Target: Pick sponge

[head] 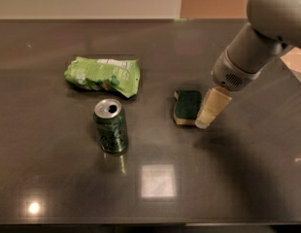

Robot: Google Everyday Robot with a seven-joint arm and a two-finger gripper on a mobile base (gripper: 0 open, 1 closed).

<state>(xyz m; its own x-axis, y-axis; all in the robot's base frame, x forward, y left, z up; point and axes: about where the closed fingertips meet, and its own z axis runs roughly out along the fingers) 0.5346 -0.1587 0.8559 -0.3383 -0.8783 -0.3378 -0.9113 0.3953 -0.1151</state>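
The sponge (187,106) lies flat on the dark table (58,178), right of centre, dark green top over pale yellow foam. My gripper (209,113) comes in from the upper right on a grey arm. Its pale fingers point down and sit just right of the sponge, right next to the sponge's right edge. Nothing is seen held in it.
A green drink can (110,126) stands upright left of the sponge. A light green snack bag (103,75) lies behind the can at the left. The table's far edge runs along the top and its right edge shows behind the arm.
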